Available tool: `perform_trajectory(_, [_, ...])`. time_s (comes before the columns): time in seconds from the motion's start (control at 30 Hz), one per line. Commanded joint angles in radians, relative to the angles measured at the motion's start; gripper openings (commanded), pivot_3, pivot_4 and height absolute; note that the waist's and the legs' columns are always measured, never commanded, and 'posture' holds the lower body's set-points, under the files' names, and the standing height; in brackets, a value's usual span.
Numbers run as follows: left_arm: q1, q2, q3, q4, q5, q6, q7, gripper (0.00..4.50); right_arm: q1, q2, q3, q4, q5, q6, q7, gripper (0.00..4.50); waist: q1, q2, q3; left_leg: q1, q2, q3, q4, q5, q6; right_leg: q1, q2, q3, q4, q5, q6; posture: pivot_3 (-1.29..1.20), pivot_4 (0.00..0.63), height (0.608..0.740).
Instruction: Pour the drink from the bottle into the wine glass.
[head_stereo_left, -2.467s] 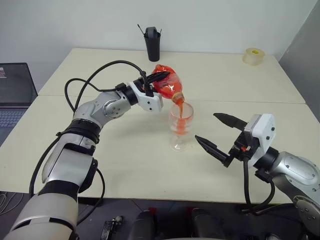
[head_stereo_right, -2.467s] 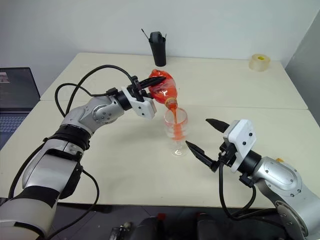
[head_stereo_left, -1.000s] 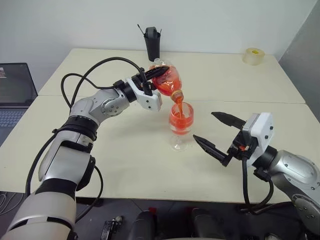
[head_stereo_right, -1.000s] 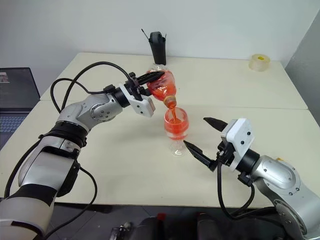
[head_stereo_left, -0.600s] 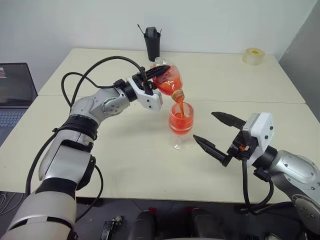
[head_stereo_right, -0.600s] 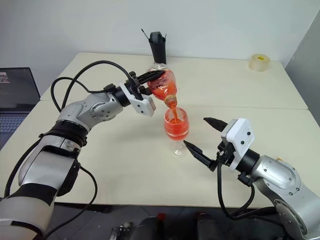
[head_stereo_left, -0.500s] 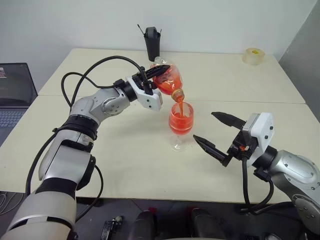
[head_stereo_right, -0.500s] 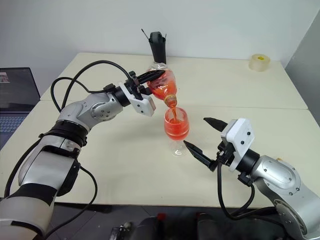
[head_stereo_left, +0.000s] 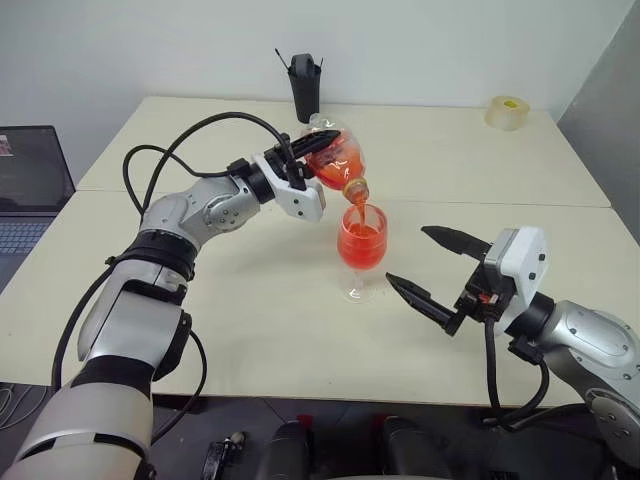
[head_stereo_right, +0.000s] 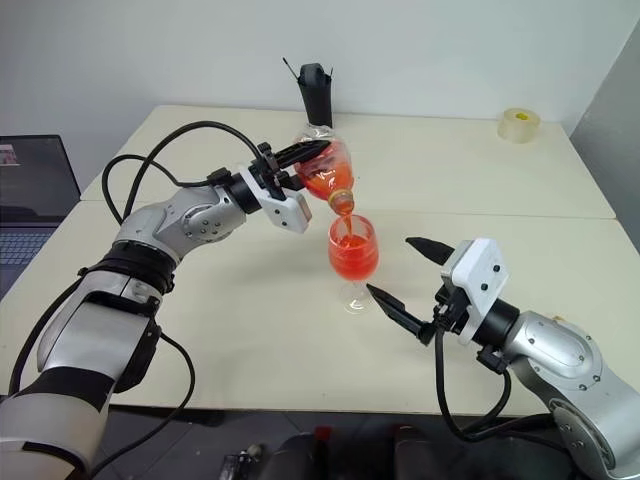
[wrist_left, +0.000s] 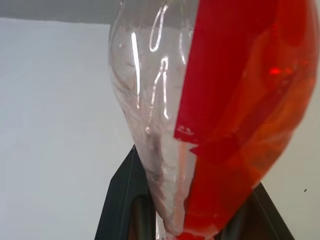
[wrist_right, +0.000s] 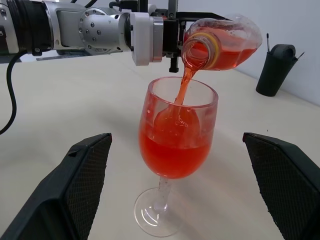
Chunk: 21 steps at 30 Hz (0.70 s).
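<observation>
Clear bulging bottle (head_stereo_left: 333, 162) with red label tilted over glass (head_stereo_left: 361, 250) mid-table, clamped in left gripper (head_stereo_left: 303, 160), red drink (wrist_right: 175, 149) streaming in, bowl about half full, right gripper (head_stereo_left: 428, 272) spread wide beside the glass

Laptop (head_stereo_left: 30, 185) cut off by the picture's edge.

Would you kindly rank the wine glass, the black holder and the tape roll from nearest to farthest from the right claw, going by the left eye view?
1. Wine glass: just left of the right claw.
2. Tape roll: far right corner of the table.
3. Black holder: far edge, behind the bottle; nearly tied with the tape roll.
</observation>
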Motion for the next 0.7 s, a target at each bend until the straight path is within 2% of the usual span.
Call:
perform_trajectory(0.03, [-0.018, -0.012, 0.019, -0.003, -0.052, 0.004, -0.002, 0.9, 0.002, -0.005, -0.027, -0.02, 0.005, -0.013, 0.0, 4.5, 0.0, 0.0, 0.0, 0.0, 0.0, 0.0, 0.0, 0.0, 0.0, 0.0, 0.0, 0.0, 0.0, 0.0, 0.0, 0.0, 0.15, 0.74])
perform_trajectory(0.13, [-0.021, -0.034, 0.039, 0.02, -0.118, 0.012, -0.048, 0.9, 0.004, -0.003, -0.019, -0.02, 0.001, -0.013, -0.002, 4.5, 0.001, 0.0, 0.0, 0.0, 0.0, 0.0, 0.0, 0.0, 0.0, 0.0, 0.0, 0.0, 0.0, 0.0, 0.0, 0.0, 0.15, 0.74])
perform_trajectory(0.3, [-0.008, -0.034, 0.03, 0.012, -0.123, 0.004, -0.062, 0.9, -0.001, -0.004, -0.018, -0.016, -0.001, -0.012, -0.003, 4.5, -0.002, 0.0, 0.0, 0.0, 0.0, 0.0, 0.0, 0.0, 0.0, 0.0, 0.0, 0.0, 0.001, 0.0, 0.0, 0.0, 0.15, 0.74])
perform_trajectory(0.43, [0.011, -0.055, 0.053, 0.018, -0.203, 0.014, -0.125, 0.9, -0.003, -0.005, -0.016, -0.015, -0.001, -0.01, -0.002, 4.5, -0.001, 0.0, 0.0, 0.0, 0.0, 0.0, 0.0, 0.0, 0.0, 0.0, 0.0, 0.0, 0.001, 0.0, 0.0, 0.0, 0.15, 0.74])
perform_trajectory(0.57, [0.049, -0.092, 0.086, -0.005, -0.373, 0.023, -0.278, 0.9, -0.013, -0.003, -0.019, -0.013, 0.004, -0.01, -0.003, 4.5, 0.0, 0.0, 0.0, 0.0, 0.0, 0.0, 0.001, 0.0, 0.0, 0.0, 0.0, 0.0, 0.001, 0.0, 0.0, 0.0, 0.15, 0.74])
perform_trajectory(0.7, [0.085, -0.136, 0.149, -0.057, -0.572, 0.118, -0.444, 0.9, -0.027, -0.004, -0.02, -0.008, 0.007, -0.011, -0.001, 4.5, -0.002, 0.0, 0.0, 0.0, 0.001, 0.0, 0.001, 0.0, 0.0, 0.0, 0.0, 0.0, 0.001, 0.0, 0.0, 0.0, 0.15, 0.74])
